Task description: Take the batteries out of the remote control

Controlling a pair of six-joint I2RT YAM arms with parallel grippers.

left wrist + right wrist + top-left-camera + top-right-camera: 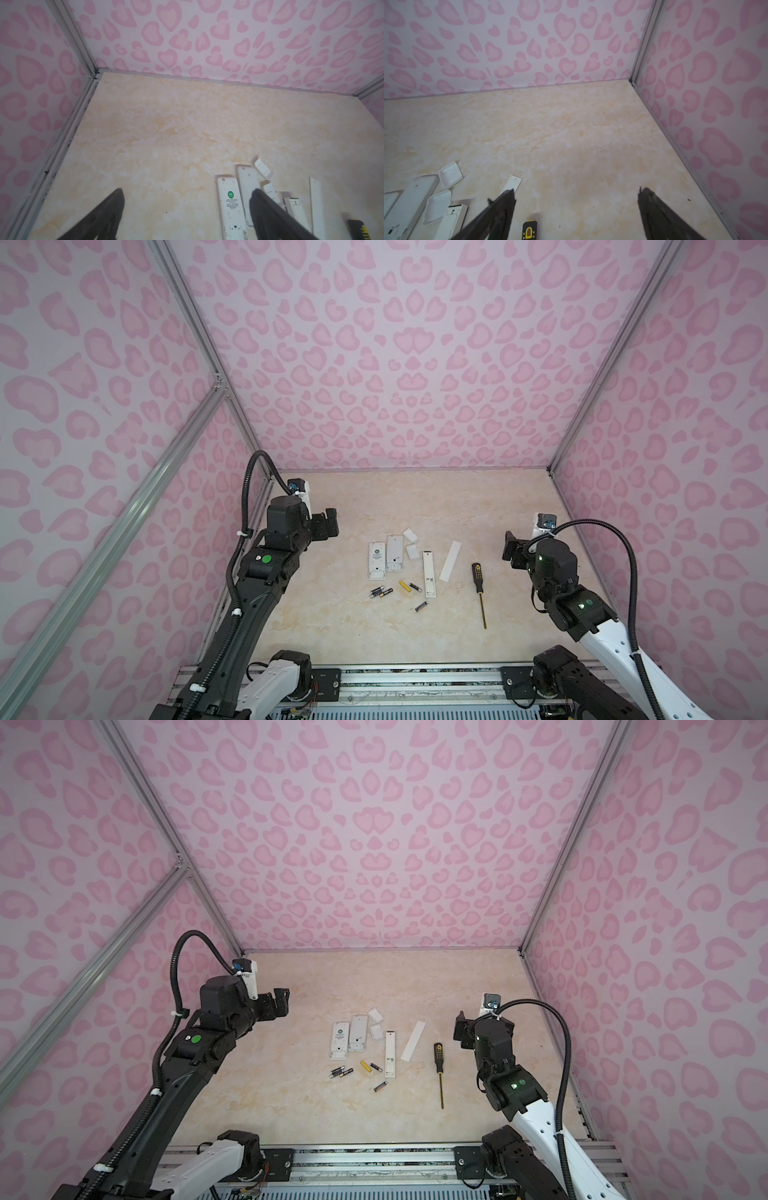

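Three white remotes lie face down mid-table: two wide ones (pixel 375 561) (pixel 395 552) and a slim one (pixel 429 574), all with their back compartments uncovered. Loose batteries lie in front of them: a black cluster (pixel 380 592), a yellow one (pixel 404 587), a black one (pixel 414 587) and a purplish one (pixel 421 606). My left gripper (pixel 326 524) hovers open to the left of the remotes, nothing between its fingers (pixel 116 203). My right gripper (pixel 510 549) hangs open and empty to the right, past the screwdriver (pixel 478 585).
Two small white battery covers (pixel 409 535) (pixel 412 551) and a long white cover (pixel 450 561) lie beside the remotes. The screwdriver's black-and-yellow handle (pixel 529 229) shows by the right fingers. Pink patterned walls close in three sides; a metal rail (pixel 415 680) runs along the front.
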